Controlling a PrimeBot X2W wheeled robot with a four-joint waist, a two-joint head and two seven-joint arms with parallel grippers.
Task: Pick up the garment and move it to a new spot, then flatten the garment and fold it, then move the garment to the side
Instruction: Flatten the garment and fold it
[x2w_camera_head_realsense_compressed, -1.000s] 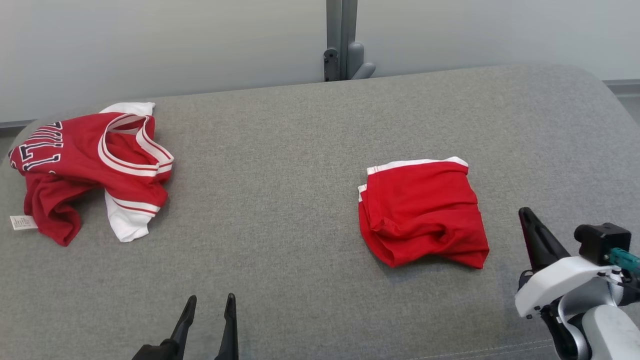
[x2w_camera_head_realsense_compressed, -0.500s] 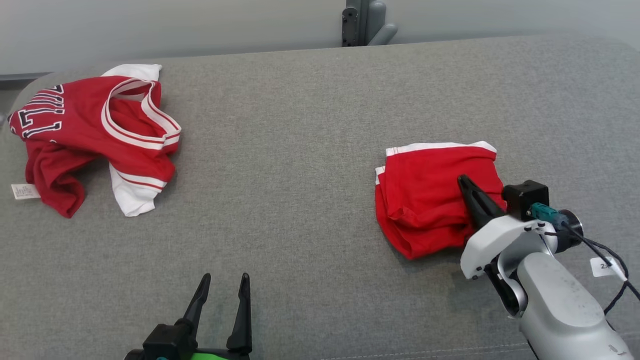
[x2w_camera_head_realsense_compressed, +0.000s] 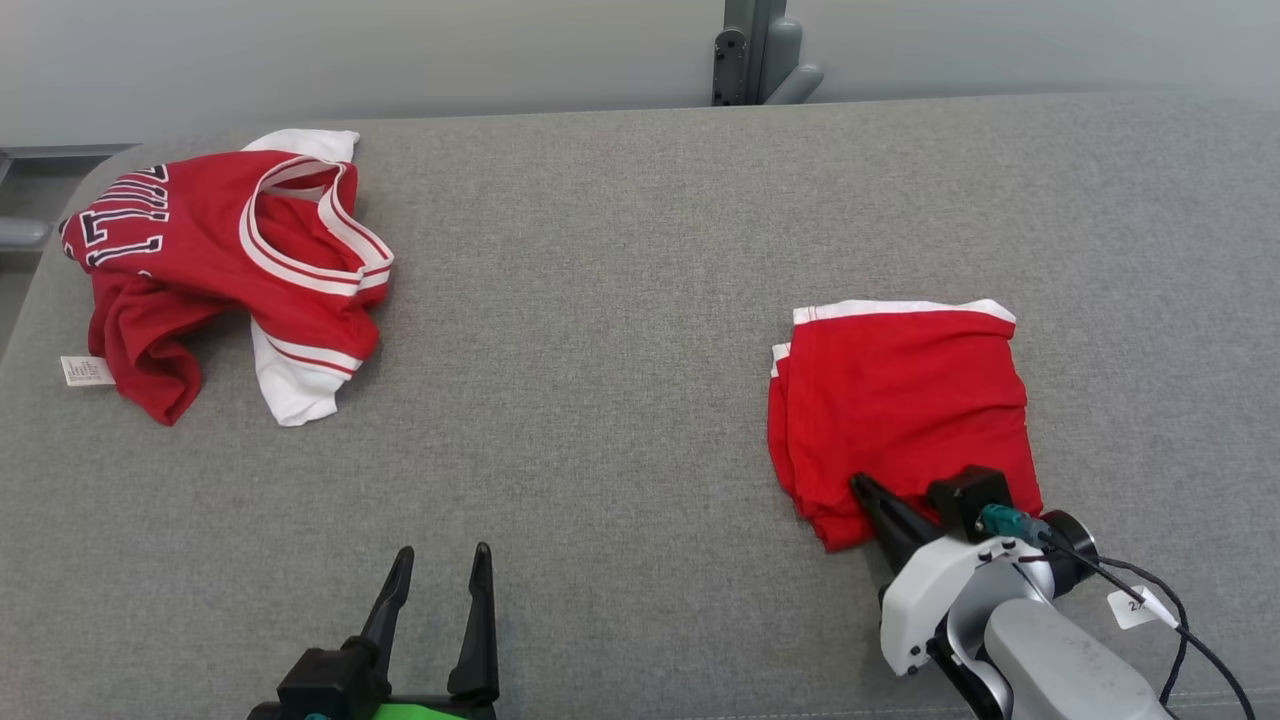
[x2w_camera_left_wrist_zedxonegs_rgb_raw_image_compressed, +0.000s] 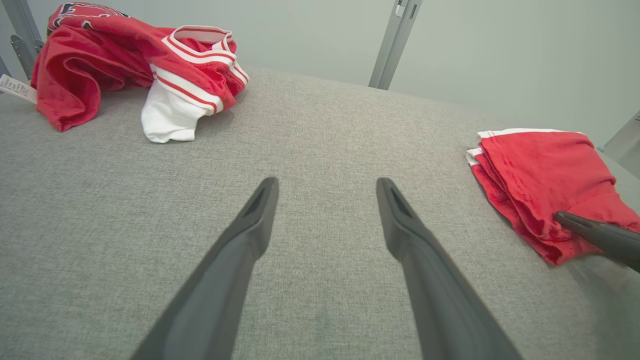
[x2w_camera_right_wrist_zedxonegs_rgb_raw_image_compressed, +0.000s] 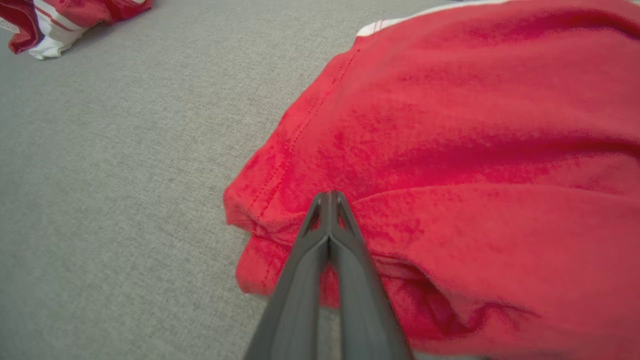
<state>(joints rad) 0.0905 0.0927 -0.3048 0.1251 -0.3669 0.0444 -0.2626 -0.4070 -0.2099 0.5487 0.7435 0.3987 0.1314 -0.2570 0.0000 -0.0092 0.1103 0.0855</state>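
The folded red garment (x2w_camera_head_realsense_compressed: 900, 400) lies on the grey fabric surface (x2w_camera_head_realsense_compressed: 600, 300), under and beyond the tips of the right gripper (x2w_camera_head_realsense_compressed: 858, 483). A second ago its near edge was rumpled and bulging. Now it sits flatter and squarer, with only small creases at the near corner. It is plain red, in stacked layers along its left side, with a white band along the far edge.

The right gripper stood clear to the garment's right a second ago. Its fingers, pressed together, now rest on the near left corner; whether cloth is caught between them cannot be told. The left gripper (x2w_camera_head_realsense_compressed: 444, 550) is unchanged, its fingers spread with bare surface between them. Far beyond and left of those fingers lies a crumpled red-and-white jersey (x2w_camera_head_realsense_compressed: 200, 260).
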